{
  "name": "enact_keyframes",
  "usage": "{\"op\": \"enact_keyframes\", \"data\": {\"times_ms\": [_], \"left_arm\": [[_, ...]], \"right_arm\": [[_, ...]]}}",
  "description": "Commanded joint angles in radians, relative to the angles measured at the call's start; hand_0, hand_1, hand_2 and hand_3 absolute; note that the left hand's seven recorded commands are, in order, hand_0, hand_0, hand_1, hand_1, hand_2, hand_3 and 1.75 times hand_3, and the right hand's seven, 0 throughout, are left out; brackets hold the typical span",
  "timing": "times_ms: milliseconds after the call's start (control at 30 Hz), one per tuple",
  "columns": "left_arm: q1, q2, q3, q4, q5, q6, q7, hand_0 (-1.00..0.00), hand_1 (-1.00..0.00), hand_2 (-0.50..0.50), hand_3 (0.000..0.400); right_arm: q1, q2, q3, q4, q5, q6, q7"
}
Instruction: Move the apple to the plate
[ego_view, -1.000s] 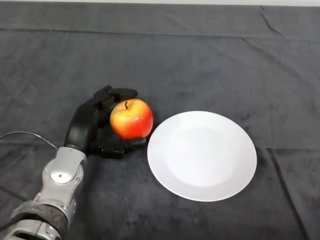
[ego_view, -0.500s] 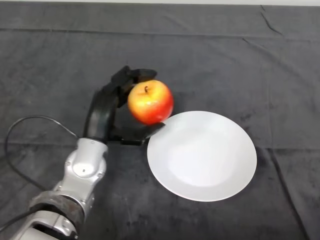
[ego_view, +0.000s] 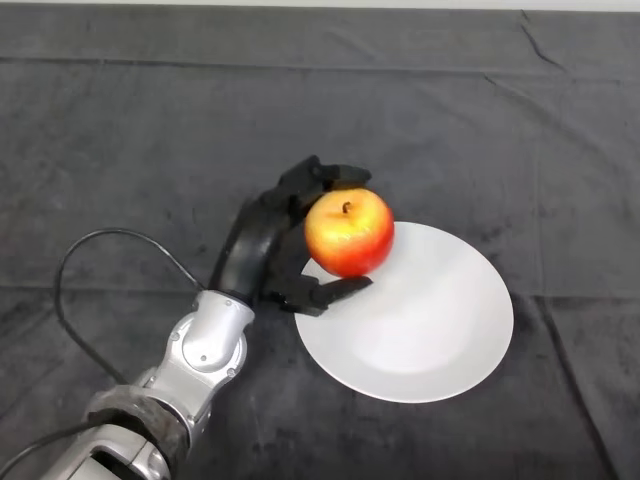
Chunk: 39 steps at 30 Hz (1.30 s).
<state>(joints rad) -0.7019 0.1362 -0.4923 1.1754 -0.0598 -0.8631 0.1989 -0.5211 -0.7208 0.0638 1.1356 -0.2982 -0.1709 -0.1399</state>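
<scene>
- A black left hand (ego_view: 268, 243) has its fingers and thumb curled around a red-yellow apple (ego_view: 349, 232)
- The apple is held over the left edge of a white plate (ego_view: 440, 345) on dark cloth
- Carrying step; next, likely lowering it nearer the plate's middle and letting go

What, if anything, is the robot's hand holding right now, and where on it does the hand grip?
The left hand holds the apple by its sides, fingers curled over the far side and thumb under the near side.
</scene>
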Motion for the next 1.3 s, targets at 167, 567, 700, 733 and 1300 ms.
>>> {"op": "enact_keyframes", "data": {"times_ms": [167, 567, 700, 733, 1300], "left_arm": [[-0.026, 0.010, -0.066, -0.060, -0.062, 0.027, -0.028, -1.00, -1.00, 0.00, 0.400], [0.003, 0.026, -0.132, -0.079, -0.153, 0.180, -0.061, -1.00, -1.00, 0.00, 0.400], [0.001, 0.025, -0.153, -0.091, -0.175, 0.234, -0.066, -0.45, -1.00, 0.27, 0.400], [0.000, 0.025, -0.158, -0.094, -0.181, 0.245, -0.068, -0.24, -1.00, 0.38, 0.400], [-0.003, 0.036, -0.216, -0.145, -0.250, 0.334, -0.091, 0.00, 0.00, 0.00, 0.000]], "right_arm": [[0.081, 0.038, 0.0332, 0.035, -0.0264, 0.016, 0.0218], [0.081, 0.038, 0.0333, 0.036, -0.0265, 0.016, 0.0216], [0.082, 0.038, 0.0332, 0.035, -0.0265, 0.016, 0.0216], [0.082, 0.038, 0.0332, 0.035, -0.0264, 0.016, 0.0216], [0.083, 0.038, 0.0328, 0.033, -0.0260, 0.017, 0.0218]]}}
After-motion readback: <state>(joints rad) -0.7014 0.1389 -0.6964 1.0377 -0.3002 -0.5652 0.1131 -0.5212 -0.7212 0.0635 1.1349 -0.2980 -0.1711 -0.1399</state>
